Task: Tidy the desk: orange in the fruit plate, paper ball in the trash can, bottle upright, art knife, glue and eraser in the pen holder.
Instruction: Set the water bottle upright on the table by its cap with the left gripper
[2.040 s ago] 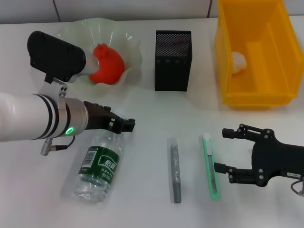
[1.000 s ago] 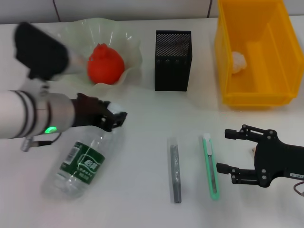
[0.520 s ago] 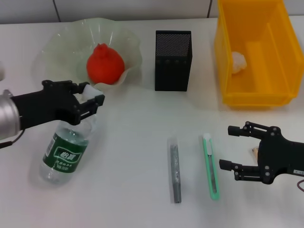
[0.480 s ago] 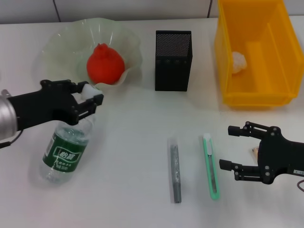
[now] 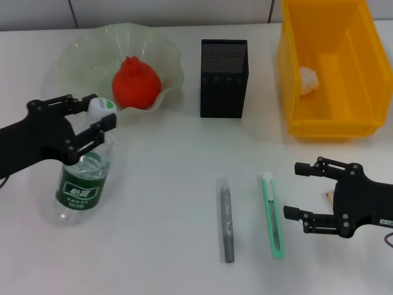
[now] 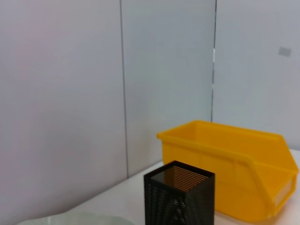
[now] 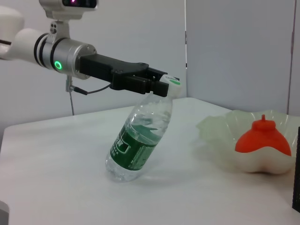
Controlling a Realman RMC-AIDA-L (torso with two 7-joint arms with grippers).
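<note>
Left gripper (image 5: 92, 120): closed on the neck of the bottle (image 5: 80, 181), just under its white cap (image 5: 100, 106); in the right wrist view the fingers (image 7: 140, 82) clamped the neck from both sides.
Bottle: tilted, base on the table (image 5: 172, 246) at the near left, cap end raised and leaning toward the far right; not yet upright. Green label faced the head camera.
Bottle vs. pincer: neck inside the jaws, body hanging below and nearer than the fingers.
Right gripper (image 5: 301, 190): low over the table at the near right, fingers spread wide, holding nothing.
Art knife (image 5: 272, 215): green, flat on the table, just left of the right gripper's fingertips, not touched.
Glue (image 5: 226, 219): grey stick, flat, left of the knife and parallel to it.
Orange (image 5: 136, 83): in the fruit plate (image 5: 73, 49), far left, just beyond the bottle cap.
Pen holder (image 5: 223, 78): black mesh, upright, far centre.
Paper ball (image 5: 309, 80): inside the yellow trash can (image 5: 344, 123), far right.
Eraser: a small pale object partly hidden behind the right gripper; could not tell for sure.
</note>
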